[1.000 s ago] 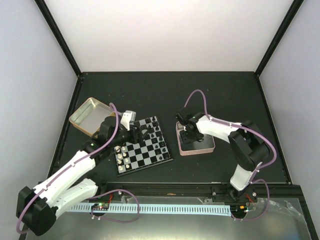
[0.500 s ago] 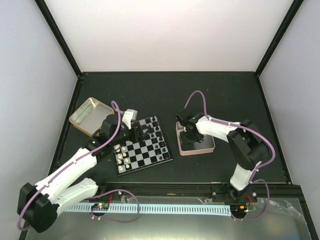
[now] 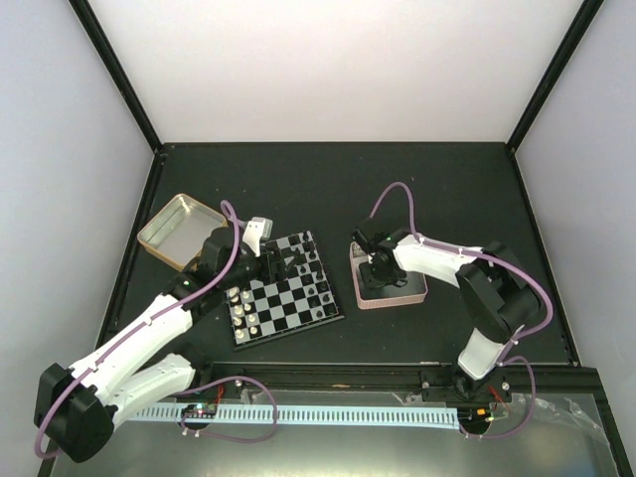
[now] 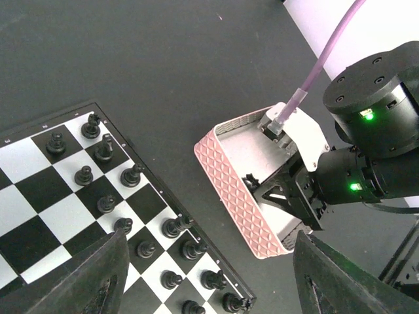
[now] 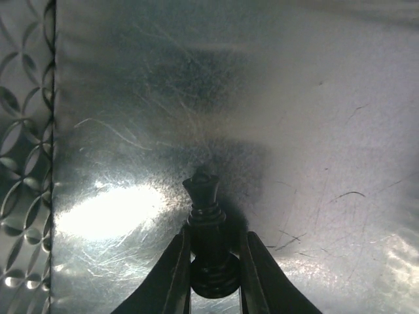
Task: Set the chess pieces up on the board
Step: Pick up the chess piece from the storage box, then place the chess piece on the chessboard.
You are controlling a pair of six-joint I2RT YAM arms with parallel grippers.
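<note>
The board [image 3: 290,298] lies left of centre, with black chess pieces [image 4: 105,152] standing along its right side and white ones [image 3: 246,310] along its left. My left gripper [image 3: 276,263] hovers open over the board's right edge [image 4: 216,275], holding nothing. Inside the pink-rimmed tin [image 3: 399,296], my right gripper [image 3: 373,270] has its jaws closed on the base of a black chess piece [image 5: 204,196]. That piece lies on the tin's shiny floor, its crown pointing away from the fingers [image 5: 177,275].
A gold square tin [image 3: 174,231] sits at the back left, just behind my left arm. The pink tin's patterned wall [image 4: 229,176] stands a short gap right of the board. Dark table mat stretches behind both.
The right gripper's jaws have closed onto the black piece in the pink tin. The left arm has hardly moved.
</note>
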